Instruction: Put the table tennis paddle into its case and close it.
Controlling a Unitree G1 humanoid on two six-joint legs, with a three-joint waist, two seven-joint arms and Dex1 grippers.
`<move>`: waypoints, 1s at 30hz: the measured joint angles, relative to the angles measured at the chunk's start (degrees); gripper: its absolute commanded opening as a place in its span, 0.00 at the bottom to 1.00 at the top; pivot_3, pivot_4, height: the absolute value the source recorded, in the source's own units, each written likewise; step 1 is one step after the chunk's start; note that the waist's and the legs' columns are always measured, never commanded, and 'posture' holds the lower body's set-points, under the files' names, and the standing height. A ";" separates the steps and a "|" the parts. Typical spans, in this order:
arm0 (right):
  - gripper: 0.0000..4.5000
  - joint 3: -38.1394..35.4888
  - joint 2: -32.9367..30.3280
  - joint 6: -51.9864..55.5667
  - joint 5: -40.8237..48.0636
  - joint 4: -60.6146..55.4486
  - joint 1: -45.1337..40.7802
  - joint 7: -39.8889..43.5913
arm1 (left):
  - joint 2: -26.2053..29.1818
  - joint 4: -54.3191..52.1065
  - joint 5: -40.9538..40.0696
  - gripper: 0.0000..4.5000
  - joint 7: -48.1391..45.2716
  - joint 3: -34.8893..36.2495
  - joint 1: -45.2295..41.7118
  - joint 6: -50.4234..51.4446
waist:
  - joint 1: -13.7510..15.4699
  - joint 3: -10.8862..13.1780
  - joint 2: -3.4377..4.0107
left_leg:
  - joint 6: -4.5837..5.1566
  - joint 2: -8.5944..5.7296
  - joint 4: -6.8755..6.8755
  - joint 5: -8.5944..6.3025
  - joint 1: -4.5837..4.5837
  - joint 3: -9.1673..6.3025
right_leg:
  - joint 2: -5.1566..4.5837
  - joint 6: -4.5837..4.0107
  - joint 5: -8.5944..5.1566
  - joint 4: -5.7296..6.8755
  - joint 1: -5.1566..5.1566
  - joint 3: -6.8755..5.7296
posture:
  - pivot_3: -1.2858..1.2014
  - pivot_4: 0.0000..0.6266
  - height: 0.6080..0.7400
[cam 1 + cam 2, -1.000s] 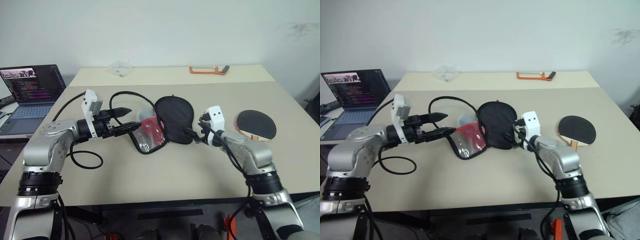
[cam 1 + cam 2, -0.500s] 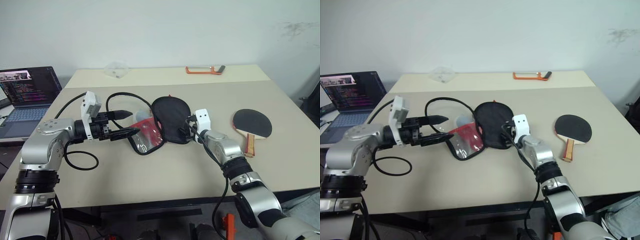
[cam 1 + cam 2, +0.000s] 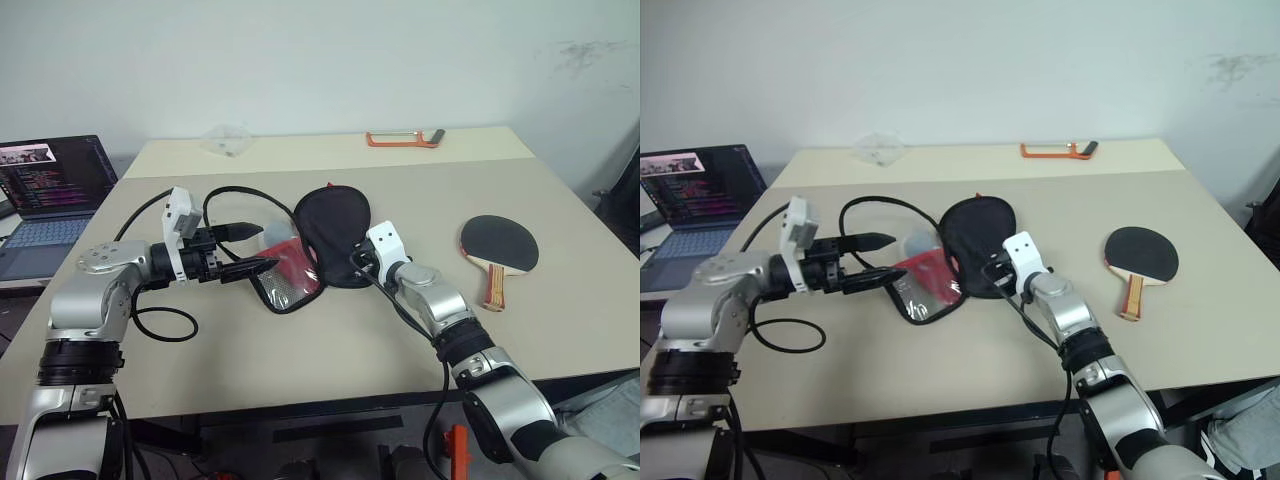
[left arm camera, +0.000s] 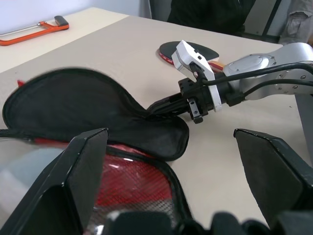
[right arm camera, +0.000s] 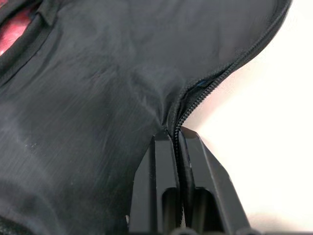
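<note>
The case (image 3: 318,250) lies near the middle of the table (image 3: 330,350), its black round top toward the far edge and its red lower part with the mesh panel toward the left edge. The right gripper (image 5: 177,139) has its two fingers pressed together on the zip edge of the black flap, on the side of the case that faces the right edge of the table; the right wrist view shows the zipper teeth running straight into the pinch. The left gripper (image 3: 250,250) hangs just beside the red end of the case with its jaws wide apart, holding nothing, and a black cable (image 3: 240,195) loops over the table behind it. The table tennis paddle (image 3: 497,247) rests flat near the right edge, black face up and handle pointing toward the near edge, well apart from both grippers and from the case. An orange-framed tool (image 3: 400,138) sits near the far edge and a laptop (image 3: 45,195) stands off the left side. The step in hand appears to be shifting the open case: the paddle is not yet picked up, so the task is at an early stage. The next move likely calls for the right gripper to drag the case across the table toward the right edge, keeping the thin fabric from slipping out of the pinch.
</note>
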 measured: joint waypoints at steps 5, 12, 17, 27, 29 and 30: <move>0.01 -5.70 -0.05 0.21 2.54 1.07 -3.99 -0.55 | -0.86 0.03 0.58 1.00 -0.18 -0.91 -0.89 -0.36 | 0.07 0.01 0.01 | 0.00 0.00 0.00 0.00 -0.02 -0.01 | 0.00 0.00 0.00 -0.01 0.00 -0.01 | 0.52 0.24 1.00; 0.01 -15.12 -5.59 8.86 7.90 -3.03 -3.77 -2.05 | -2.26 -1.39 0.53 1.00 -0.13 -2.68 -2.15 1.14 | 0.58 0.01 0.01 | 0.01 -0.01 -0.01 0.00 -0.10 -0.03 | -0.03 0.00 0.00 -0.08 0.00 -0.05 | 0.52 0.24 1.00; 0.01 -19.32 -9.29 21.47 11.56 -15.98 5.31 -2.54 | -3.33 -2.16 0.55 1.00 -0.92 -4.41 -3.05 2.21 | 0.81 0.01 0.01 | 0.02 0.00 -0.02 -0.01 -0.14 0.01 | -0.04 0.00 0.00 -0.11 -0.02 -0.03 | 0.52 0.24 1.00; 0.01 -21.61 -7.68 35.43 15.56 -33.54 12.87 -6.14 | -5.25 -1.25 1.00 1.00 -3.09 -6.62 -6.93 2.13 | 0.42 0.01 0.01 | 0.26 0.04 0.02 -0.12 0.00 0.21 | 0.02 0.00 0.00 0.08 -0.02 0.09 | 0.52 0.24 1.00; 0.01 -21.79 -7.39 35.31 15.49 -32.90 12.51 -6.96 | -5.36 -0.64 1.29 1.00 -3.34 -6.96 -7.25 2.13 | 0.49 0.01 0.01 | 0.26 0.02 0.03 -0.12 0.00 0.21 | 0.01 0.00 0.00 0.08 -0.01 0.09 | 0.52 0.24 1.00; 0.01 -21.88 -7.37 35.17 15.45 -32.13 12.01 -7.41 | -5.42 -0.38 1.49 1.00 -3.46 -7.06 -7.34 2.13 | 0.48 0.01 0.01 | 0.25 0.02 0.04 -0.11 -0.01 0.21 | 0.01 0.00 0.00 0.08 -0.01 0.10 | 0.52 0.24 1.00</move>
